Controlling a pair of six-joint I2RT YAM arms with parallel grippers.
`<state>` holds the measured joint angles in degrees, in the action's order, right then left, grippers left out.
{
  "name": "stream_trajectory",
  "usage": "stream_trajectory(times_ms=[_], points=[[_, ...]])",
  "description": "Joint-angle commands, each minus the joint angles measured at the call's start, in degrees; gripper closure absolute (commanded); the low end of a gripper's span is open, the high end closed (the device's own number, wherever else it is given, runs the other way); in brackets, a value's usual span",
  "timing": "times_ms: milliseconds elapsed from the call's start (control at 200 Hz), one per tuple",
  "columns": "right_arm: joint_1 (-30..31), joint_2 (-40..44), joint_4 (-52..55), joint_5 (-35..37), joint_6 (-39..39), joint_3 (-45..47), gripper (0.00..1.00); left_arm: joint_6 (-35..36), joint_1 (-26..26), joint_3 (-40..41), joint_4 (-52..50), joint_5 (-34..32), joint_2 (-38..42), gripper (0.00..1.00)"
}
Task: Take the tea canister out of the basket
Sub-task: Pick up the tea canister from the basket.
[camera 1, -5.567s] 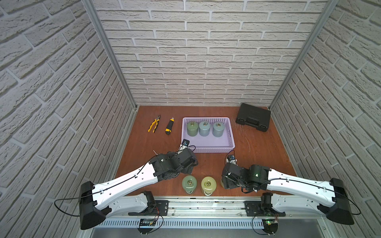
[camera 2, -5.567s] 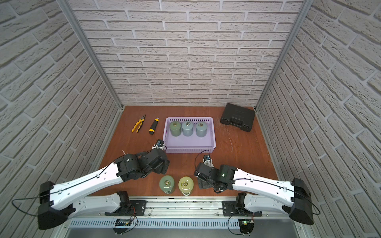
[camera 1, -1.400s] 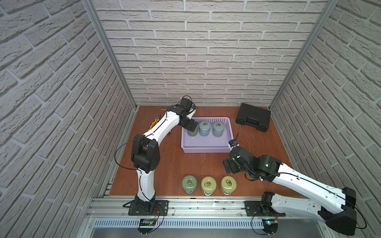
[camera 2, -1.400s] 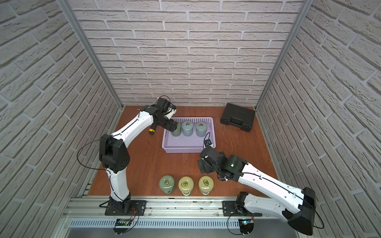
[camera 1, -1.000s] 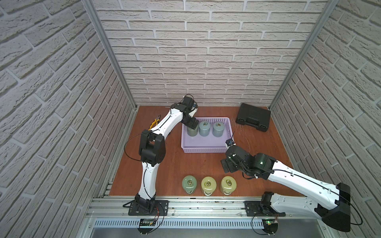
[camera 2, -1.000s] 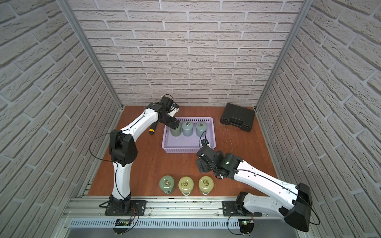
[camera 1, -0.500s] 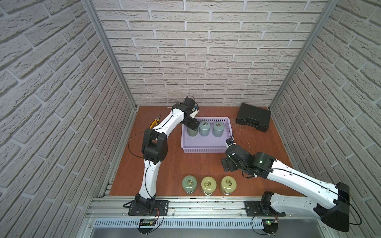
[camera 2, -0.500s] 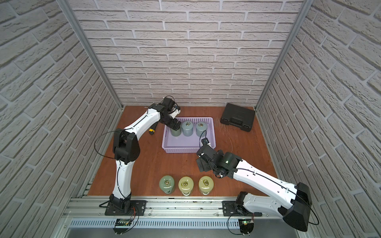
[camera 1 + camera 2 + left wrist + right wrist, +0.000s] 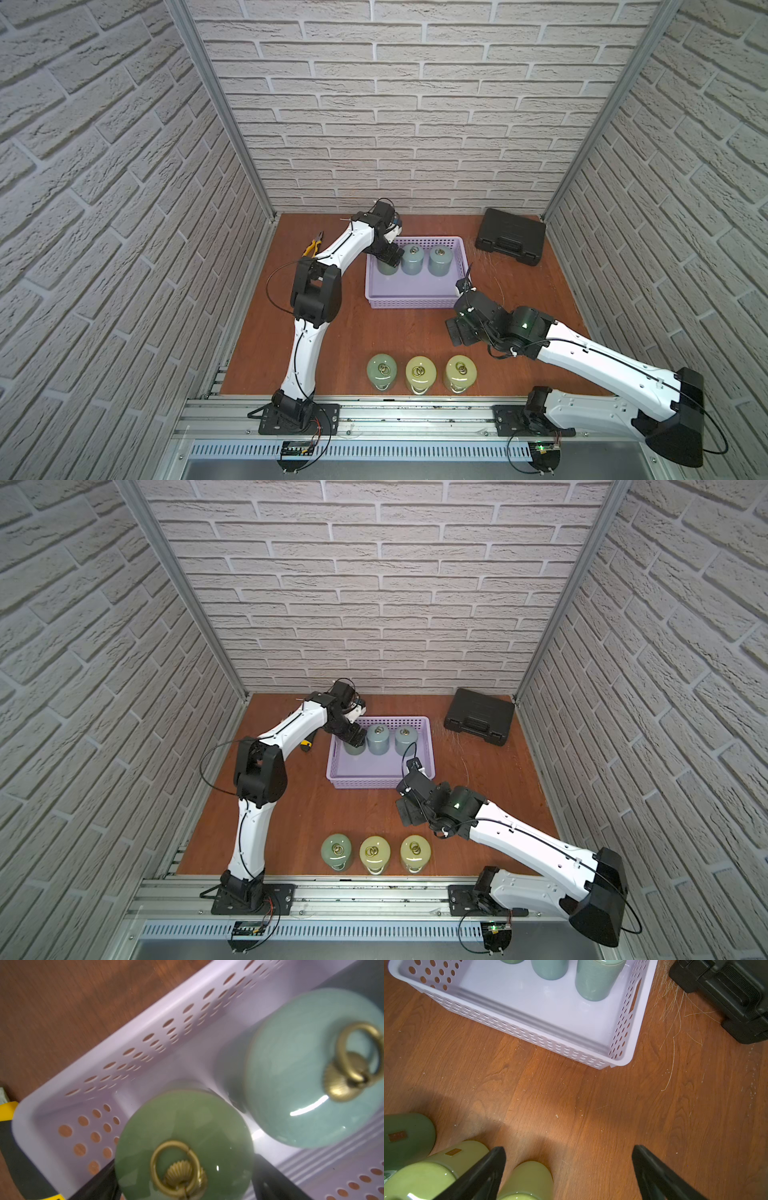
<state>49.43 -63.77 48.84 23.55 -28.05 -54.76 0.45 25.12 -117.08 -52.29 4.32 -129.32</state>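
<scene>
While the left gripper (image 9: 388,258) is hanging over the back left corner of the lavender perforated basket (image 9: 411,306), the step in hand is looking like the grasp of a tea canister, not yet its lift. The green tea canister (image 9: 182,1136) is standing at the left end of a row of three along the basket's far wall, close beside the pale blue-green canister (image 9: 311,1068). As far as both top views are showing, it is resting on the basket floor.

In the left wrist view the dark fingers (image 9: 98,1186) are straddling its body, one on each flank and spread wide. Whether the pads are pressing on the glaze or standing just off it, I cannot tell.

The canister is sitting upright: its long axis is running vertically. Its lid (image 9: 207,1122), with the brass ring pull (image 9: 176,1164), is pointing straight up at the wrist camera.

By my judgement the next move is calling for a firm squeeze on the round, slick body. A straight rise would follow, high enough to clear the basket wall without nudging the neighbour.

The right gripper (image 9: 568,1149) is hovering over the table (image 9: 571,1095) with jaws fully apart and nothing between them. It is just beside the three canisters (image 9: 420,371) standing near the front edge.
</scene>
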Motion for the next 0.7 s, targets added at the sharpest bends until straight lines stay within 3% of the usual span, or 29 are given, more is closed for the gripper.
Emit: stream_trajectory(times_ms=[0, 335, 695], points=[[-0.5, 0.3, -0.3, 0.9, -0.1, -1.0, 0.0, 0.2, -0.4, -1.9, 0.1, 0.4, -1.7, 0.04], [-0.6, 1.3, 0.8, 1.1, -0.7, -1.0, 0.0, -0.4, -0.4, -2.7, 0.4, 0.7, -3.1, 0.1], [-0.6, 2.1, 0.9, 1.4, -1.7, -0.3, 0.0, -1.1, -0.4, -2.6, 0.8, 0.6, -2.2, 0.31]])
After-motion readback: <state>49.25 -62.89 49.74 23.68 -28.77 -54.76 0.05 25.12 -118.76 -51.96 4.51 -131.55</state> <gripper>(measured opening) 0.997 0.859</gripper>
